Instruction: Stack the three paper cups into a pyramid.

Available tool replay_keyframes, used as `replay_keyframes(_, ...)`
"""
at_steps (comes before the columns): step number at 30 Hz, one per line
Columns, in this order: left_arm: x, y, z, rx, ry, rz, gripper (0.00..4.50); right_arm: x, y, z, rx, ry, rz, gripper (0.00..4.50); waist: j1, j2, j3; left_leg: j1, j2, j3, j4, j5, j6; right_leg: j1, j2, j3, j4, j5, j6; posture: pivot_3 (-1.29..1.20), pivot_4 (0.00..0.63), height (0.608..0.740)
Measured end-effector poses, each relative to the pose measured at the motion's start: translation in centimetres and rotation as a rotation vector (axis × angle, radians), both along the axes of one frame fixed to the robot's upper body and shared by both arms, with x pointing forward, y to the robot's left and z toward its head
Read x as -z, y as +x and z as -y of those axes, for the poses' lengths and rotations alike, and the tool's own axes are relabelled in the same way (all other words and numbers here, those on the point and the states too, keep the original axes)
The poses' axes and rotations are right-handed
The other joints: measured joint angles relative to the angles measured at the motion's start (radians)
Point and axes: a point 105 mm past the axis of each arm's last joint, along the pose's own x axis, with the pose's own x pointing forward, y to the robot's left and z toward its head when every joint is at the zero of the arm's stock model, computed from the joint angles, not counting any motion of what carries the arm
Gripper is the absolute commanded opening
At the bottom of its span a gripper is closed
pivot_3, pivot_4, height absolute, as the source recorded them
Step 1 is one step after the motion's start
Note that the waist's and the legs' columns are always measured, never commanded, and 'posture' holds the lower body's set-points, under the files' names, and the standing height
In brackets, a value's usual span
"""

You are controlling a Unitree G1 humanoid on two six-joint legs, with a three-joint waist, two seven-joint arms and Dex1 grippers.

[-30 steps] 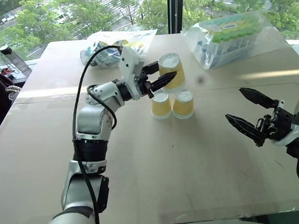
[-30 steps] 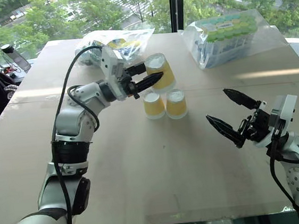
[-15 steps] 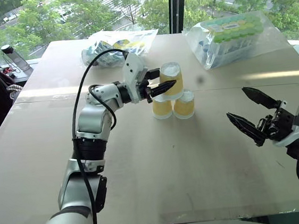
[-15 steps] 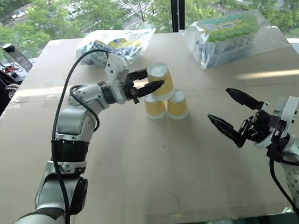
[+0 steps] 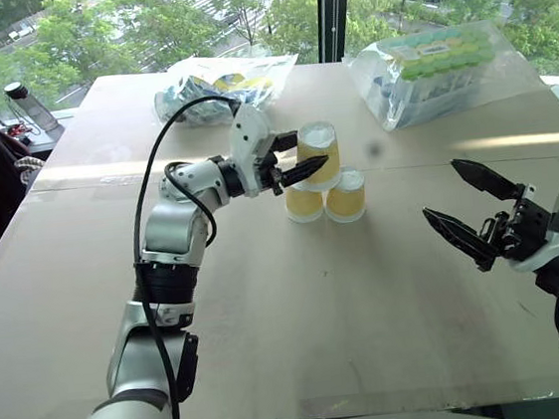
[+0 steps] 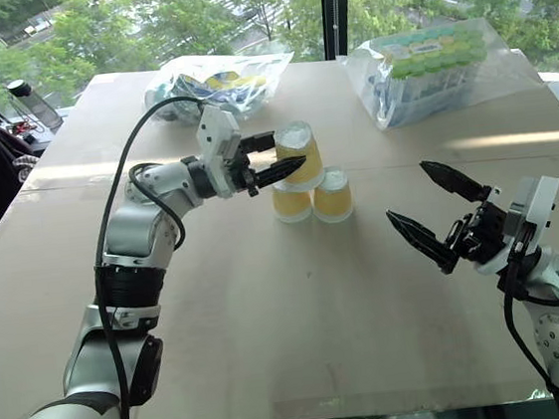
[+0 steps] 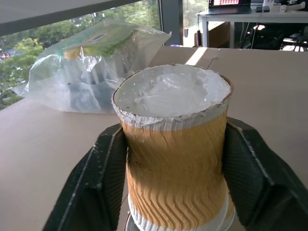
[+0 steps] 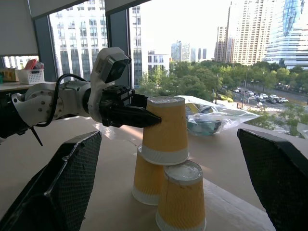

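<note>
My left fingers (image 5: 306,153) flank the top cup (image 5: 320,141) on both sides; I cannot tell whether they pinch it or merely touch. That cup sits on the two base cups (image 5: 304,204) near the middle of the tabletop (image 5: 270,311), toward its far edge. From my right wrist view it seems to rest across both base cups, bridging them, so it should stay standing once freed. If a finger drags the ribbed wall as I back out, the whole pyramid could topple. My right fingers (image 5: 440,190) hang spread wide, well apart from the cups.
</note>
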Motion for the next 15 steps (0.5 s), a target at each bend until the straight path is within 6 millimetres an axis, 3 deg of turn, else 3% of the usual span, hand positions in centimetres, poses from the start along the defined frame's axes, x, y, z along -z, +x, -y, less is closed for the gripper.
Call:
replay_keyframes(11, -0.1, 0.2, -1.1, -0.048, -0.057, 0.009, 4.47, 0.8, -0.2, 0.2, -0.007, -0.006, -0.028, 4.5, 0.0, 0.0, 0.0, 0.0, 0.0, 0.0, 0.0, 0.0, 0.0, 0.0, 0.0, 0.0, 0.0, 0.0, 0.0, 0.0, 0.15, 0.74)
replay_keyframes(15, -1.3, -1.2, -1.6, -0.029, -0.138, 0.066, 4.47, 1.7, -0.6, 0.4, -0.026, -0.037, -0.06, 4.5, 0.0, 0.0, 0.0, 0.0, 0.0, 0.0, 0.0, 0.0, 0.0, 0.0, 0.0, 0.0, 0.0, 0.0, 0.0, 0.0, 0.15, 0.74)
